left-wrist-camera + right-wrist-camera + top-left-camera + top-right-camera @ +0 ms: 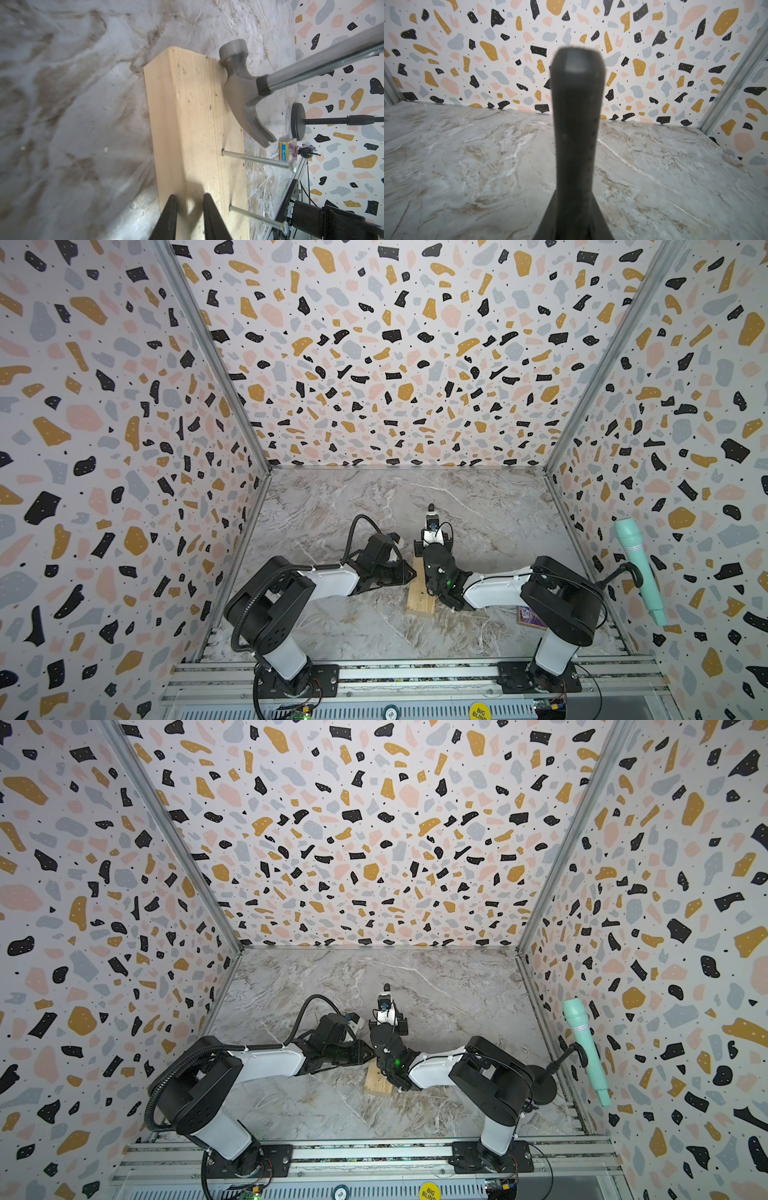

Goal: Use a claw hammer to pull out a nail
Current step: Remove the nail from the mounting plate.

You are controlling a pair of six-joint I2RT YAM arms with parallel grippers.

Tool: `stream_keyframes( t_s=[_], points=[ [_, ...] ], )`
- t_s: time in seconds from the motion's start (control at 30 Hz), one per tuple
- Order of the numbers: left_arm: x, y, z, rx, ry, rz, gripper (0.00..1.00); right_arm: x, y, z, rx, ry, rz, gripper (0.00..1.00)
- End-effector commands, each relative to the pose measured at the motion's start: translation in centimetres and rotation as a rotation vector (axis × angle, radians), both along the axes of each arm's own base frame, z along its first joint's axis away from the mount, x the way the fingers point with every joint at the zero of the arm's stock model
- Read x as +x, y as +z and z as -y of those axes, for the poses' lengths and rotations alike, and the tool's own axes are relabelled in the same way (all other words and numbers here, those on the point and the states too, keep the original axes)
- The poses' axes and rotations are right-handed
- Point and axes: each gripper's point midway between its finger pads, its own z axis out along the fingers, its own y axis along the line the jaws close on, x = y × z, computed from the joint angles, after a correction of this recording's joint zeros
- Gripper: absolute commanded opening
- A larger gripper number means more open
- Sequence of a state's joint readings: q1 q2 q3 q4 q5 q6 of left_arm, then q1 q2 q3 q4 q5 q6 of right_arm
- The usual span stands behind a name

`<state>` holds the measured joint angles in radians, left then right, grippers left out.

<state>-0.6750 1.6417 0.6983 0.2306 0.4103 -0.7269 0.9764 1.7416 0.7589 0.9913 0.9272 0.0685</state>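
A wooden block (419,598) lies on the marble worktop (353,630) just toward 6 o'clock of its middle, between the two arms. In the left wrist view two nails stand out of its top face: one nail (255,159) near the block's middle and a second nail (257,217) further toward 6 o'clock.

The claw hammer (239,87) has its silvery head at the block's 12 o'clock end. Its forked claw points toward 6 o'clock, raised off the wood, with its tips near the first nail's head but apart from it. The shaft climbs away toward 12 o'clock. The right arm's jaws are clenched on the black handle (575,124), whose end pokes out at 12 o'clock in a top view.

The left arm's jaws are slightly parted and grasp nothing; their black fingers (168,218) sit over the block's 9 o'clock long edge, about midway along it. A mint-green microphone (638,568) hangs at 3 o'clock.
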Motion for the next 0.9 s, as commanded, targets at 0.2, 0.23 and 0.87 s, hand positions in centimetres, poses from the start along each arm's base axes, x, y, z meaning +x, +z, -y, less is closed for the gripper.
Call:
stream_keyframes(
  t_s=[0.2,0.23,0.87],
  points=[
    [-2.7,-4.8,-2.2,0.133,0.007,-0.142,0.24,-0.6,3.8,-0.8,0.127,0.043,0.101,0.00],
    [-2.8,-4.8,-2.2,0.133,0.007,-0.144,0.24,-0.6,3.6,-0.9,0.123,0.045,0.100,0.00],
    [-3.0,-4.8,-2.2,0.126,0.008,-0.149,0.24,-1.3,1.9,0.1,0.063,0.002,0.082,0.00]
  ],
)
